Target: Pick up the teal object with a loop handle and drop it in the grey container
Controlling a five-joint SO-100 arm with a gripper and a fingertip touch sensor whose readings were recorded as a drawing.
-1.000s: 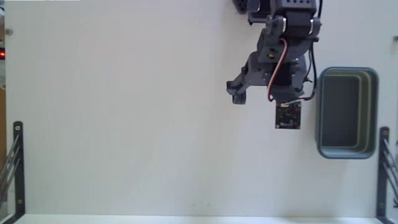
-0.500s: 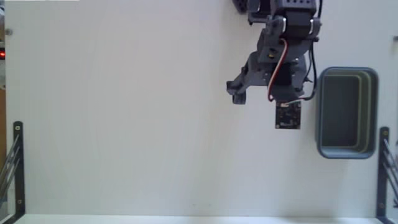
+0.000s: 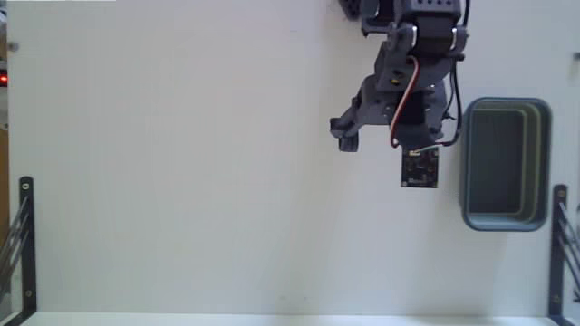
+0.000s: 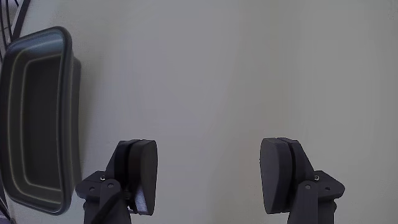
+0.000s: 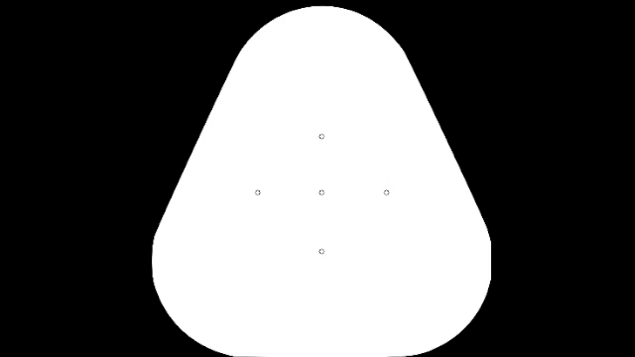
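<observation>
While the gripper hangs with its jaws wide apart and nothing between them, no teal object shows in either view, and the grey container sits just right of the arm in the fixed view, its visible inside bare. With no target in sight, a descent here would likely close on bare table. Nothing has shifted since the earlier frames.
</observation>
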